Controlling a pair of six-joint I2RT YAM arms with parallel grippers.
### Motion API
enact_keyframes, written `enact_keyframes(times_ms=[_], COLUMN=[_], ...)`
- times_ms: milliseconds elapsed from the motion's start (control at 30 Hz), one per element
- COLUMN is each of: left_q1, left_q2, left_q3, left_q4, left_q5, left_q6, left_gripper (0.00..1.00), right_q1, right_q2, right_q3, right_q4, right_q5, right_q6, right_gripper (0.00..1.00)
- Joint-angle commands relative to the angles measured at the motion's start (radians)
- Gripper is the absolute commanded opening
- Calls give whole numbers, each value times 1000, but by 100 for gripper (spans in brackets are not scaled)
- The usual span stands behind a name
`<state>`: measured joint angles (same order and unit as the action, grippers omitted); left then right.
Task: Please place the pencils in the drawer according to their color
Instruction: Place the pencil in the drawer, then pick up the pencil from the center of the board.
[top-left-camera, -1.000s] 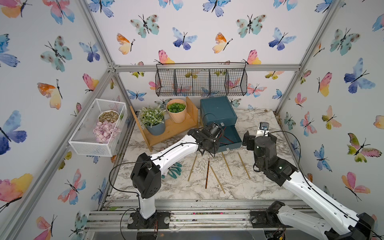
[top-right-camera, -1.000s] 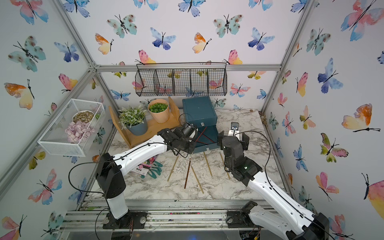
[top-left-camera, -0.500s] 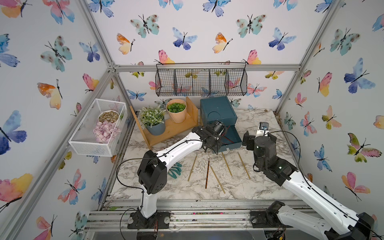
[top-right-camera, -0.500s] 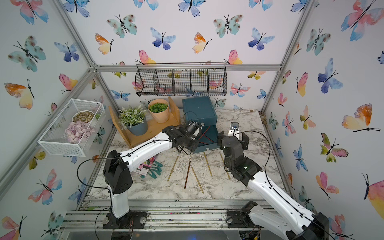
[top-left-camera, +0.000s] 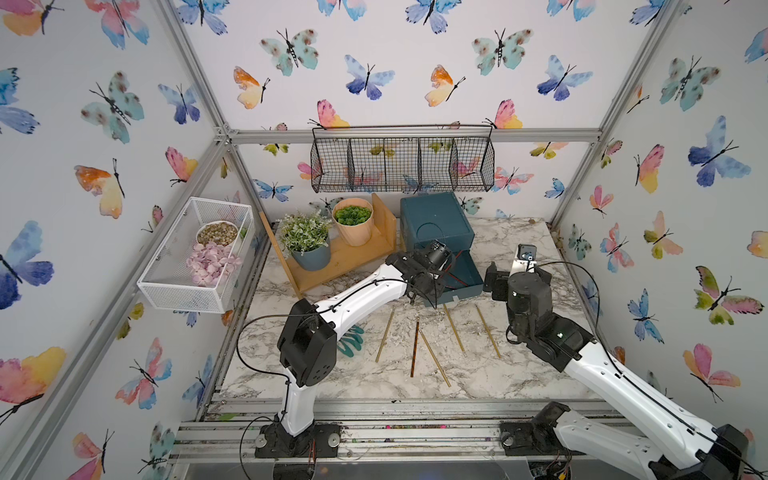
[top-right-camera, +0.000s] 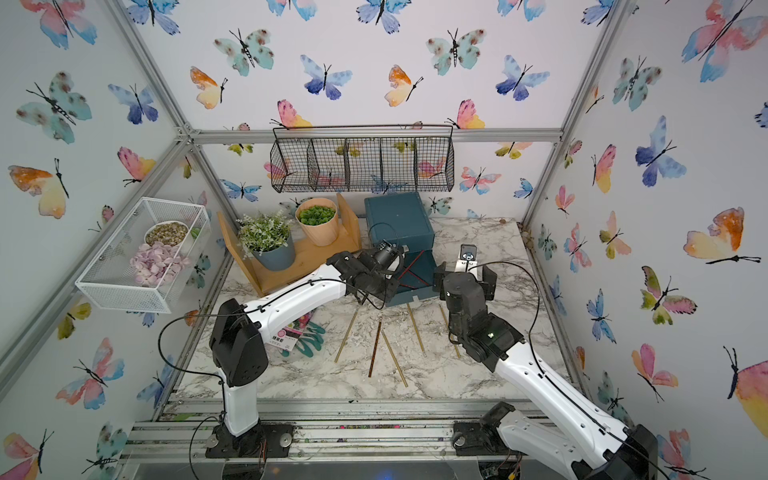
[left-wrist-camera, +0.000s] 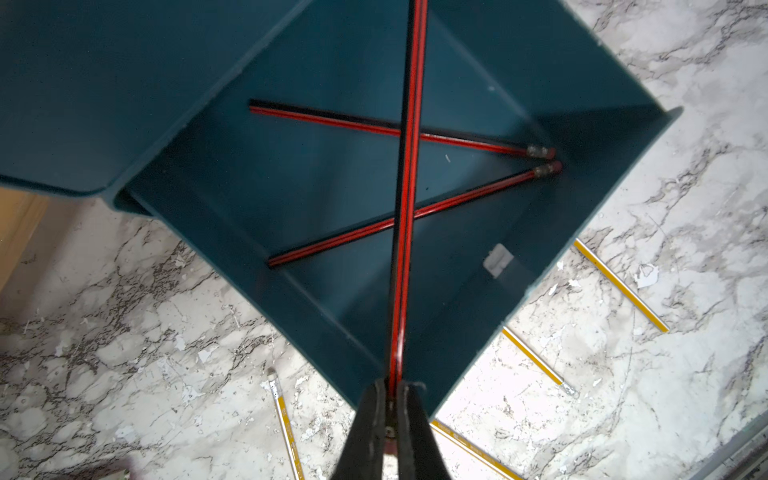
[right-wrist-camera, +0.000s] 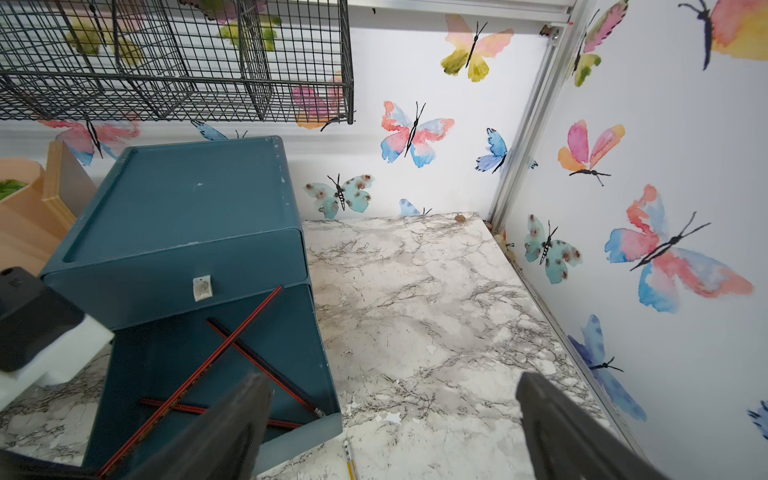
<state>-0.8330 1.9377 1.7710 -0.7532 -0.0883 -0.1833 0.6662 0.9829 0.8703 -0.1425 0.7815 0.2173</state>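
**Operator:** What is my left arm doing?

**Spotter:** Your left gripper (left-wrist-camera: 392, 386) is clenched on one end of a long, thin red-and-black striped pencil (left-wrist-camera: 408, 166). You hold it slanted over the pulled-out dark-teal drawer (left-wrist-camera: 332, 174). That drawer sits just under the top drawer of the small boxy dark-teal chest (top-left-camera: 436, 220) (top-right-camera: 399, 224). In the right wrist view the pencil (right-wrist-camera: 199, 372) runs up toward the chest's closed top front, ending near the small pale pull tab (right-wrist-camera: 202, 287). I cannot tell whether it touches there.

**Operator:** What lies in the drawer?

**Spotter:** Two more red-and-black striped pencils (left-wrist-camera: 332, 119) (left-wrist-camera: 478, 193) lie flat on its floor. Their eraser ends sit close together in one corner and their other ends spread apart. The pencil you hold crosses above both.

**Operator:** And my right arm?

**Spotter:** Your right gripper (right-wrist-camera: 390, 378) is released, jaws spread wide with nothing between them. It hangs just beside the open drawer, over the white-and-grey marbled tabletop (right-wrist-camera: 415, 291). That is the side of the chest away from the light wooden shelf (top-left-camera: 384, 224).

**Operator:** Which pencils are out on the table?

**Spotter:** In both top views five lie on the marble in front of the chest. Four are gold-tan pencils (top-left-camera: 385, 336) (top-right-camera: 346, 336) and one is a dark reddish-brown pencil (top-left-camera: 414, 348) (top-right-camera: 375, 348) lying among them. One gold-tan end comes up just in front of the drawer's front wall. Your right arm covers part of the gold-tan one farthest from the shelf side of the chest.
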Motion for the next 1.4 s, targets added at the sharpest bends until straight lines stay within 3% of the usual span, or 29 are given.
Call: enact_keyframes(times_ms=[0,67,367,500,767,1033,1100,1233,1367], left_q1=[3,4,5,5,16,118,135,146,180], left_q2=[-6,-8,-10,-69,-326,-584,-639,-719,-774], left_q3=[-7,-17,-28,-79,-339,-657,-719,-826,-920], left_q4=[47,58,84,121,290,463,480,500,511], left_q5=[-54,-60,-82,-108,-203,-222,-260,-337,-346], left_q6=[-4,-4,-5,-34,-142,-287,-319,-371,-439], left_gripper=[17,21,21,26,58,87,99,98,98], right_q1=[-4,-4,-4,-4,-4,-1,1,16,69], right_q2=[-1,-3,-1,3,56,160,183,204,213], right_q3=[3,5,19,25,65,123,131,116,97], right_q4=[-7,-7,-28,-56,-133,-192,-199,-181,-176], right_q5=[-19,-20,-32,-49,-162,-346,-395,-477,-481], right_q6=[11,12,16,23,61,132,157,209,269], right_gripper=[98,98,98,98,93,83,78,72,71])
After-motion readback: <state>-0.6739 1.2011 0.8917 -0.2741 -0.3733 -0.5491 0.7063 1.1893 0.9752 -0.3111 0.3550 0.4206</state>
